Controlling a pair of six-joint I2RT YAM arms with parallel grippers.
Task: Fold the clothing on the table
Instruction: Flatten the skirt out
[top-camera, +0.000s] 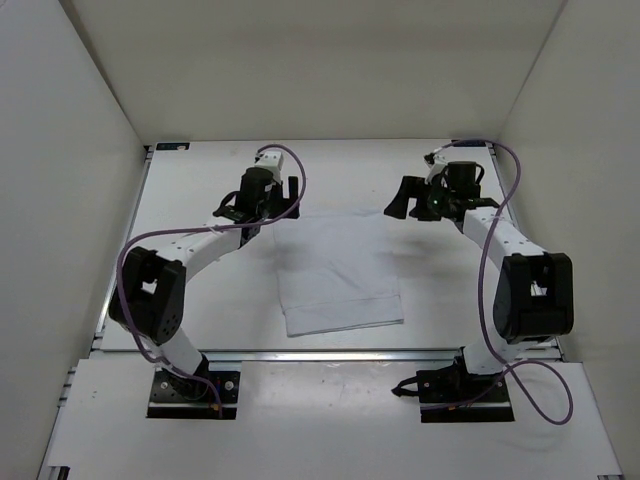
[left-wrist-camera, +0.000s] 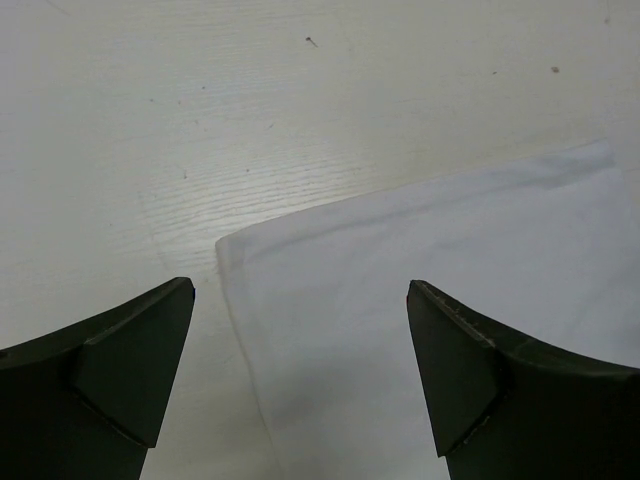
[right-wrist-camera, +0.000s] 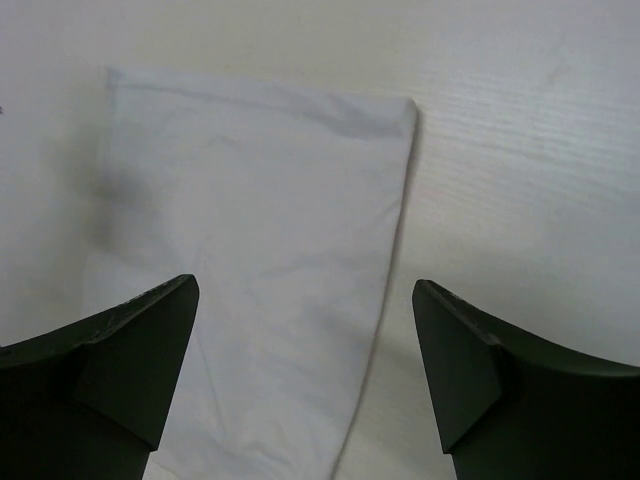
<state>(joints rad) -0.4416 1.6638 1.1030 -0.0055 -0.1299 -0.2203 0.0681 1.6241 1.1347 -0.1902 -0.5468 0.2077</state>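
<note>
From the top external view, the clothing (top-camera: 340, 270) lies flat in the middle of the frame on the table (top-camera: 200, 185), folded into a rough rectangle. The left gripper (top-camera: 288, 192) sits at its upper-left corner and the right gripper (top-camera: 405, 200) just off its upper-right corner.

In the left wrist view, the left gripper (left-wrist-camera: 300, 380) stands wide open and holds nothing. The clothing (left-wrist-camera: 420, 270) fills the lower right of the frame, and its corner points to the gap between the fingers.

In the right wrist view, the right gripper (right-wrist-camera: 305, 380) is likewise spread and empty. The clothing (right-wrist-camera: 260, 200) covers the upper left and centre, its right edge running down between the fingers, with bare table (right-wrist-camera: 520, 150) at right.
</note>
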